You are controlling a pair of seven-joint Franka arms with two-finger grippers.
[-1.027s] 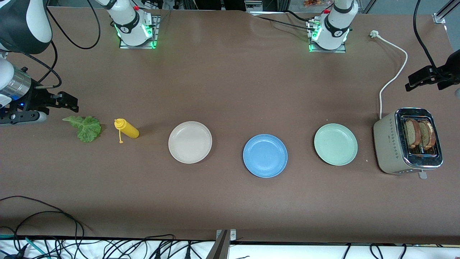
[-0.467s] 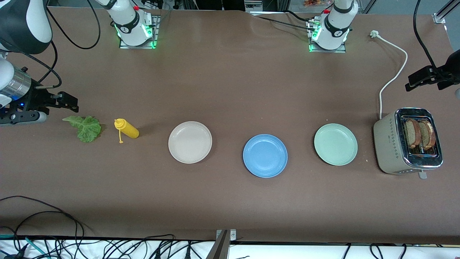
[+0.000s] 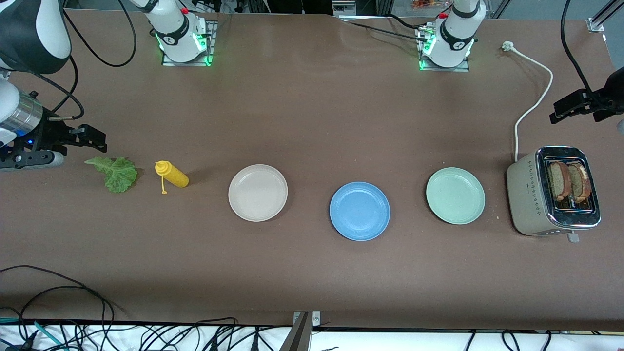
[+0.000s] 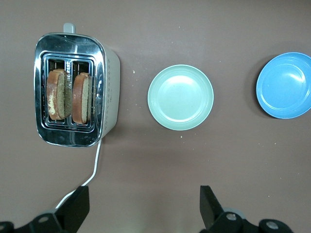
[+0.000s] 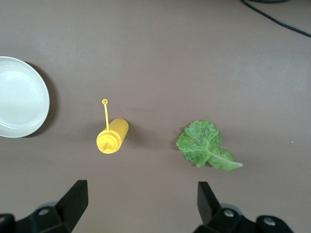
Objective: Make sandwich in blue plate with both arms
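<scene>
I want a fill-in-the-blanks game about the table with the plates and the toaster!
1. Both bread slices stand in the ____.
2. The lettuce leaf lies beside the yellow ____.
3. The blue plate sits between the beige-white plate and the ____ plate.

Missing words: toaster; bottle; mint-green

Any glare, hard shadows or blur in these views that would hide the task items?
Front view: even light, soft shadows; slight sheen on the blue plate. Left wrist view: bright reflections on the toaster top, bread slices still clear. Right wrist view: sharp; lettuce leaf and yellow bottle cast short soft shadows.
</scene>
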